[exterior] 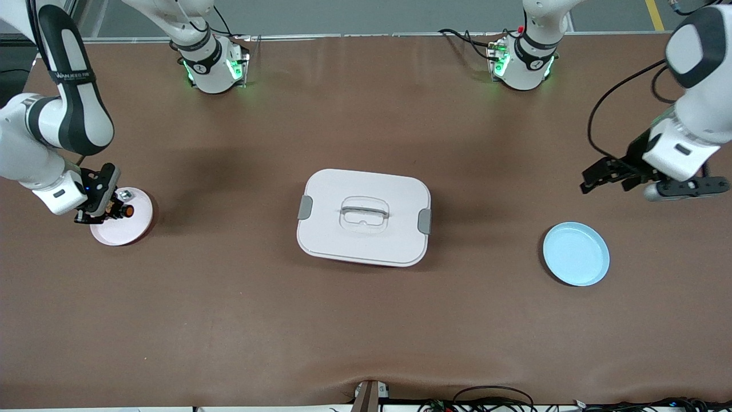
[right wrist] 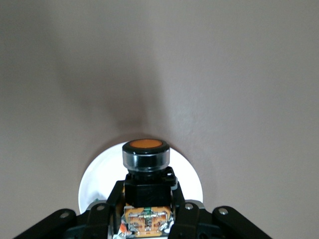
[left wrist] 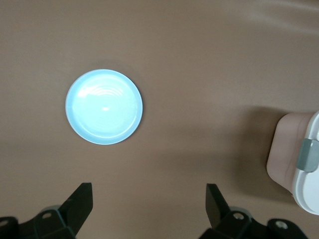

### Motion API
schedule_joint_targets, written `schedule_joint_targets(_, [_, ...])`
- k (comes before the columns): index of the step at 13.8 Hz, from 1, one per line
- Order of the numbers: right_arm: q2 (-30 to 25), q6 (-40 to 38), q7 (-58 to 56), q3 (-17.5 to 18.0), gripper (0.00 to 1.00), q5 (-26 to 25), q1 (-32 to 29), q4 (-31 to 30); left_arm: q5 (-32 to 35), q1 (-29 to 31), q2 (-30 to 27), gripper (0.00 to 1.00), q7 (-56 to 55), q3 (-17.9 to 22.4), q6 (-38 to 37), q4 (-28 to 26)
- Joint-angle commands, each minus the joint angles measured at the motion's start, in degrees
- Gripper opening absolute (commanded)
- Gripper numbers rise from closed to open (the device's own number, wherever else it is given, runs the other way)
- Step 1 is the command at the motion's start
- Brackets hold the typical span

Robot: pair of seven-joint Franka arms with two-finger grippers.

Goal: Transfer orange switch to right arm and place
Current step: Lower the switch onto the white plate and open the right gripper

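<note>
2 plates, 1 box, 1 switch

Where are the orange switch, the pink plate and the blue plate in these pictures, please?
orange switch [right wrist: 145,145]: right wrist view, on its round orange cap.
pink plate [exterior: 123,233]: front view, on its bare part nearest the camera.
blue plate [exterior: 576,254]: front view, on its bare middle.

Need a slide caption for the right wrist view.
Right end effector shut on the orange switch, held over the pink plate.
</note>
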Motion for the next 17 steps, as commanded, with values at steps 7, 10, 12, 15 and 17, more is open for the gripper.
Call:
schedule_joint_targets(7, [5.16,9.70,-4.77,1.17,0.00,-0.83,-4.80,-3.56,1.20,1.17,-1.08,1.00,-0.17,0.42,-7.32,8.86])
schedule_joint_targets(10, [7.27,12.51,-5.47,1.17,0.00,-0.83,-5.41,-3.56,1.29,1.17,-1.17,1.00,-0.17,0.68,-7.41,8.86])
schedule_joint_targets(12, [9.03,15.85,-8.10,1.17,0.00,-0.83,-6.03,-3.56,1.29,1.17,-1.17,1.00,-0.25,0.68,-8.11,8.86])
schedule_joint_targets(15, [9.83,16.74,-9.24,1.08,0.00,-0.92,-6.73,-3.47,1.20,1.17,-1.17,1.00,-0.25,0.77,-8.20,8.95])
schedule_joint_targets(17, [10.09,17.61,-10.39,1.08,0.00,-0.92,-7.17,-3.47,1.29,1.17,-1.17,1.00,0.18,1.12,-8.20,9.39])
